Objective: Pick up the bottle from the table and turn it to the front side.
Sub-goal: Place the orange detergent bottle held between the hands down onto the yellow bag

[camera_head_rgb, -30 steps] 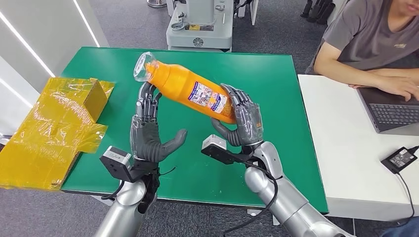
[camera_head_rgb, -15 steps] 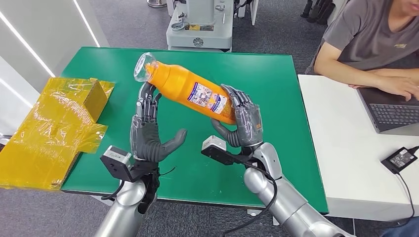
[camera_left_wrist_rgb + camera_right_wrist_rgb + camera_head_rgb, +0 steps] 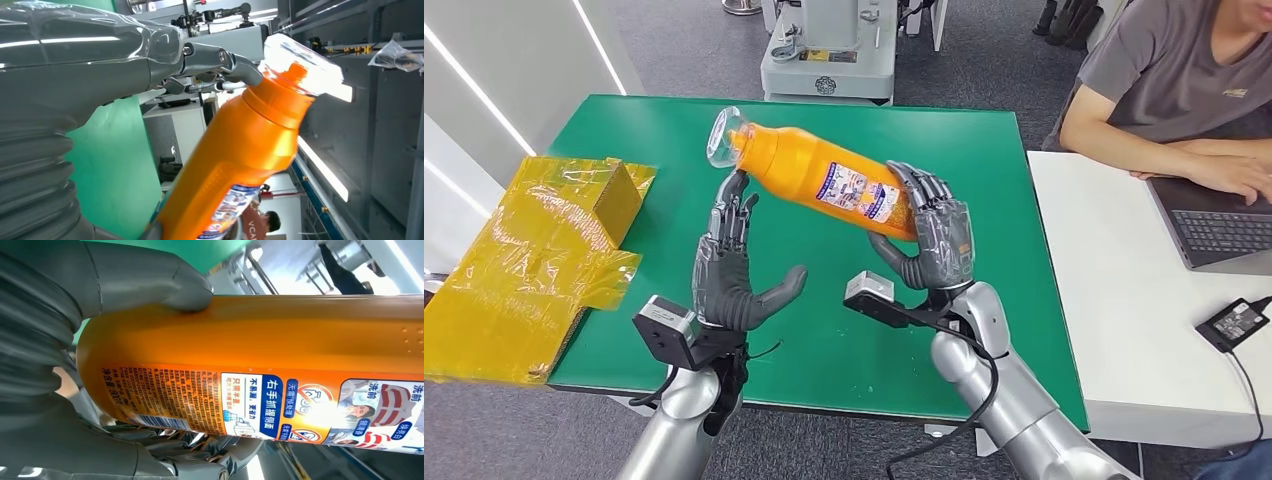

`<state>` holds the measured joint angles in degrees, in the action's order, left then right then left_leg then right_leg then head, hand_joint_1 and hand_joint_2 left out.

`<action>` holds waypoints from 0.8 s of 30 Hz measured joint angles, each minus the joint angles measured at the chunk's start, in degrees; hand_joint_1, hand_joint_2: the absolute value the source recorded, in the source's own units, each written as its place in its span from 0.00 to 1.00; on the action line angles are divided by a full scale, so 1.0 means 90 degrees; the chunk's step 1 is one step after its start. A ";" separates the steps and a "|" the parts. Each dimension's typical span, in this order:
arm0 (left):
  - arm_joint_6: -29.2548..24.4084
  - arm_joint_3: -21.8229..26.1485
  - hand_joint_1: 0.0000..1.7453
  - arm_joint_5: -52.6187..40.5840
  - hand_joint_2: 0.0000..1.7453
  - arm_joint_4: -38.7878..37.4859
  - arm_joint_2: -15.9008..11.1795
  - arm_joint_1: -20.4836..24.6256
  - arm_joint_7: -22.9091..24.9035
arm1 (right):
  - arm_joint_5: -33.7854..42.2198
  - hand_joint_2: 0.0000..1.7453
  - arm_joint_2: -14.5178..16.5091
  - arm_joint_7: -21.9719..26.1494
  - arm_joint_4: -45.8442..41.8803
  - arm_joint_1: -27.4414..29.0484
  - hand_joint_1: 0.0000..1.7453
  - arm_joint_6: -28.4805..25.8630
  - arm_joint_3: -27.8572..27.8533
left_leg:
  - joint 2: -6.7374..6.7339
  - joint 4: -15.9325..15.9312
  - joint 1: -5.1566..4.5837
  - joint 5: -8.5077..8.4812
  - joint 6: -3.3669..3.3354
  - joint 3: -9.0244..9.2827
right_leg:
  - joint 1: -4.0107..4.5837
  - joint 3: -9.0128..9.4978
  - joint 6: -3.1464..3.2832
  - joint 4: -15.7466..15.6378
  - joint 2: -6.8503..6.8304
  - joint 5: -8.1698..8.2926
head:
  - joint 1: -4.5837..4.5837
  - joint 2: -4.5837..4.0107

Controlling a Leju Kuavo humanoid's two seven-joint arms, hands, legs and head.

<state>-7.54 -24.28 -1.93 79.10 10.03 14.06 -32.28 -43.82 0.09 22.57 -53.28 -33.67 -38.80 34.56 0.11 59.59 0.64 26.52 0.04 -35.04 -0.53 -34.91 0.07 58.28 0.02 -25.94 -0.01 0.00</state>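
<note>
Orange bottle point(image 3: 819, 178) gripped at base by right robot hand point(image 3: 932, 240), held tilted above green table point(image 3: 984, 180), likely so label can be rotated frontward. Left robot hand point(image 3: 729, 265) open, fingertips point(image 3: 736, 182) touching bottle's neck, thumb spread, steadying. Person with laptop point(image 3: 1214, 232) sits alongside.

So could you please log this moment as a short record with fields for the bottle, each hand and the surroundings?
bottle: orange bottle, lifted above the green table, tilted, clear cap toward the robot's left
right hand: right hand grips the bottle's base end
left hand: left hand fingers spread, fingertips at the bottle's neck
surroundings: yellow wrapped box on the table's left side; person at a laptop
</note>
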 joint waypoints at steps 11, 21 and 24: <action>0.0055 0.0000 0.00 -0.0010 1.00 -0.0109 0.0018 0.0050 -0.0004 | -0.0400 1.00 0.0100 0.0177 -0.0588 0.0349 1.00 0.0000 -0.0839 | -0.0002 0.0000 0.0000 0.0000 0.0000 0.0002 | 0.0000 0.0000 0.0000 0.0000 0.0002 0.0000 | -0.0001 0.0000; 0.0056 0.0000 0.00 -0.0004 1.00 -0.0109 0.0021 0.0048 -0.0016 | -0.0310 1.00 0.0109 0.0251 -0.0578 0.0404 1.00 0.0000 -0.0901 | -0.0002 0.0000 0.0000 0.0000 0.0000 0.0001 | 0.0000 -0.0001 0.0000 0.0000 0.0002 0.0000 | -0.0001 0.0000; 0.0067 0.0000 0.00 -0.0004 1.00 -0.0111 0.0019 0.0048 -0.0024 | -0.0188 1.00 0.0109 0.0144 -0.0533 0.0418 1.00 0.0024 -0.0869 | -0.0002 -0.0001 0.0000 0.0000 0.0000 0.0001 | 0.0000 -0.0001 0.0000 0.0000 0.0002 0.0000 | -0.0001 0.0000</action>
<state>-6.93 -24.28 -1.97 78.10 10.21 14.50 -32.50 -45.51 1.07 23.87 -58.08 -29.91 -38.58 26.74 0.09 59.58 0.64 26.52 0.04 -35.03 -0.53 -34.92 0.07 58.28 0.03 -25.95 -0.02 0.00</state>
